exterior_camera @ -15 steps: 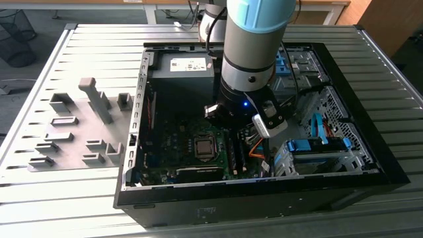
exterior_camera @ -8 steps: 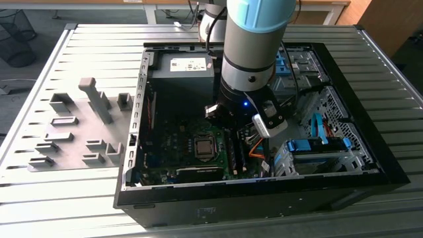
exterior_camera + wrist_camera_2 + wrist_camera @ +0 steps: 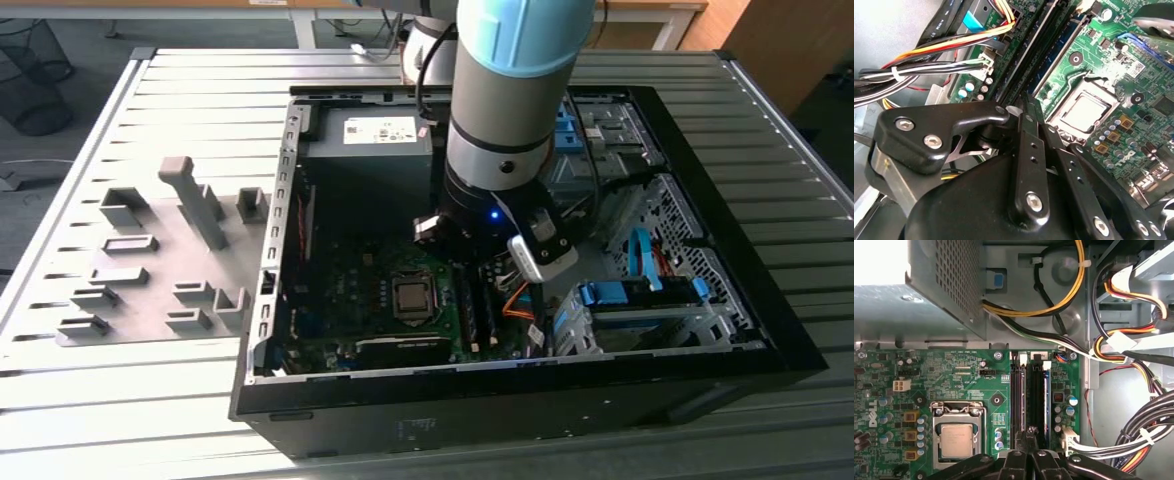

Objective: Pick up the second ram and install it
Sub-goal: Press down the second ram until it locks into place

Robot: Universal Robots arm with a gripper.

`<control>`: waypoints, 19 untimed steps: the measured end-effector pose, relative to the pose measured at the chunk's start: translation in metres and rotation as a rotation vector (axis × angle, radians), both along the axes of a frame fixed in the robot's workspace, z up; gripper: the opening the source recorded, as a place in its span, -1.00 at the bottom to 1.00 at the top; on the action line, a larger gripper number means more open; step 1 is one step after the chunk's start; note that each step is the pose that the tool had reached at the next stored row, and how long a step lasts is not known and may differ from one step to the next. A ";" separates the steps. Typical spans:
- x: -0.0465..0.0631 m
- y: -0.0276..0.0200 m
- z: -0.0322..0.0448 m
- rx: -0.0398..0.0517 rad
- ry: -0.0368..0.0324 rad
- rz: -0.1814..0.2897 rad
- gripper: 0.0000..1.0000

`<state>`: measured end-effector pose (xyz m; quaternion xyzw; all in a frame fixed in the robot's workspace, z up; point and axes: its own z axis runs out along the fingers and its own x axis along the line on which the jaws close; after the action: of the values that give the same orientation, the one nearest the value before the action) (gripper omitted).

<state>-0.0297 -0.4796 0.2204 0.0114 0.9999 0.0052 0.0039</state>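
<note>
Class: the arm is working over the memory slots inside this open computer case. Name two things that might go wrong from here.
1. The end effector sits right at the memory slots; a tilted push might strain a slot or the motherboard.
2. The wire bundle runs beside the slots and might snag.

Glossy black plastic gripper (image 3: 1026, 107)

In the exterior view the arm (image 3: 505, 90) runs off the top edge and leaves most of the memory slots in view. In both wrist views the gripper (image 3: 1030, 436) is cut off by the edge, its body hiding the slots' near ends.
</note>
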 end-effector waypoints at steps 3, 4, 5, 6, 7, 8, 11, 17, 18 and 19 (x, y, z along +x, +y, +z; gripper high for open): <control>0.000 0.0000 -0.0022 -0.0003 0.0003 0.000 -0.79; 0.000 0.0000 -0.0033 0.0001 0.0004 0.000 -0.79; 0.000 0.0000 -0.0042 0.0001 0.0009 0.000 -0.79; 0.000 -0.0001 -0.0048 -0.0004 0.0016 0.000 -0.79; 0.000 -0.0001 -0.0050 -0.0004 0.0019 0.000 -0.79; 0.000 0.0000 -0.0051 -0.0002 0.0018 0.000 -0.79; 0.000 0.0005 -0.0017 0.0036 0.0006 0.000 -0.79; 0.000 0.0001 0.0144 0.0005 0.0020 0.000 -0.79; 0.000 0.0002 0.0143 0.0009 0.0020 0.000 -0.79; 0.000 0.0001 0.0143 0.0009 0.0021 0.000 -0.79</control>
<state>-0.0297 -0.4794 0.2347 0.0114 0.9999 0.0056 0.0028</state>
